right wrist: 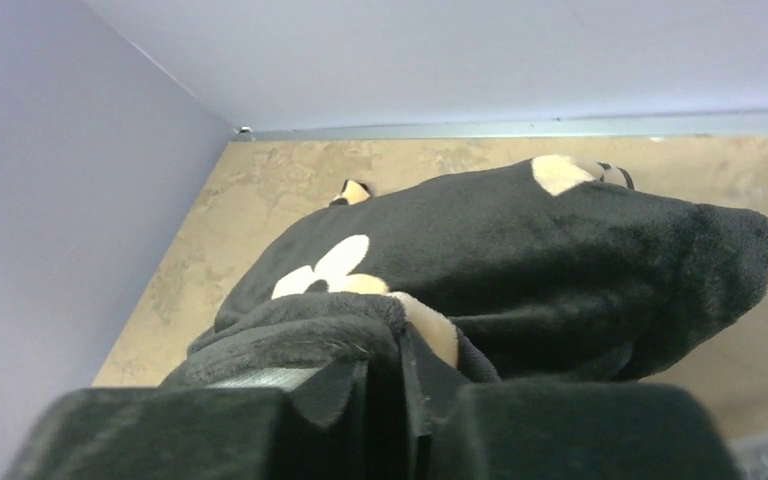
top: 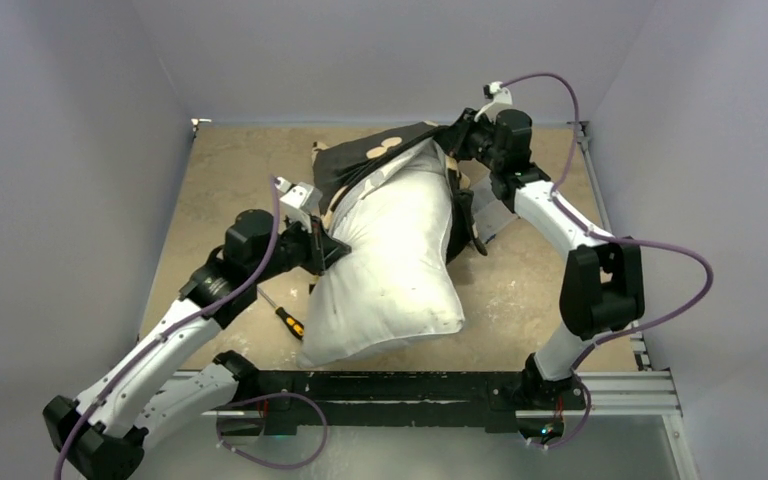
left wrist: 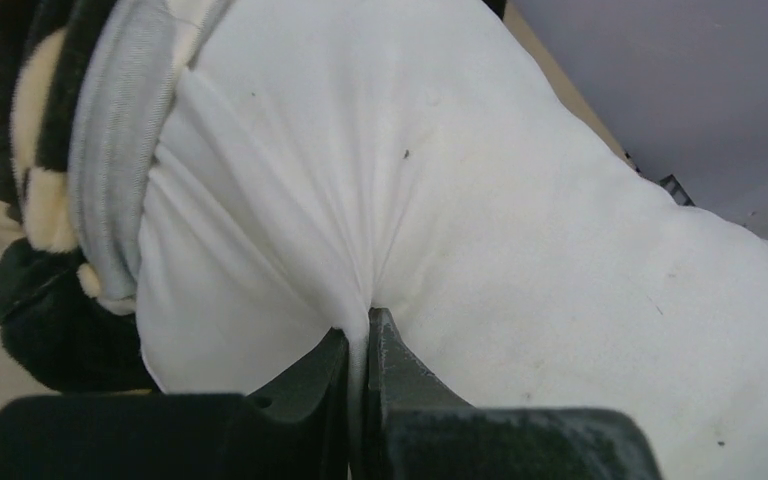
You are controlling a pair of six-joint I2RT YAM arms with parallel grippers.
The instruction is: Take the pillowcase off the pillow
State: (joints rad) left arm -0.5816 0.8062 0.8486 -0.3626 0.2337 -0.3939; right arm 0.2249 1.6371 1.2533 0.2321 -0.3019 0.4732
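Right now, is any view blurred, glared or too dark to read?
Top external view: even light, no glare, the plump white rectangular pillow sharp. Left wrist view: pillow creases crisp, left end effector dark and soft. Right wrist view: black plush flower-patterned pillowcase shows little texture, right end effector blurred.

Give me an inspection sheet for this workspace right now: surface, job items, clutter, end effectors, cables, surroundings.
Surface: tan table, scuffed.
Job's things: white pillow mostly bare, its far end inside the black pillowcase.
Clutter: screwdriver beside the pillow's near left corner.
End effectors: left end effector shut on a pinch of pillow fabric; right end effector at a pillowcase fold, grip unclear.
Cables: purple cables loop off both arms; no snag seen.
Surroundings: plain walls on three sides; metal rail at the near edge.
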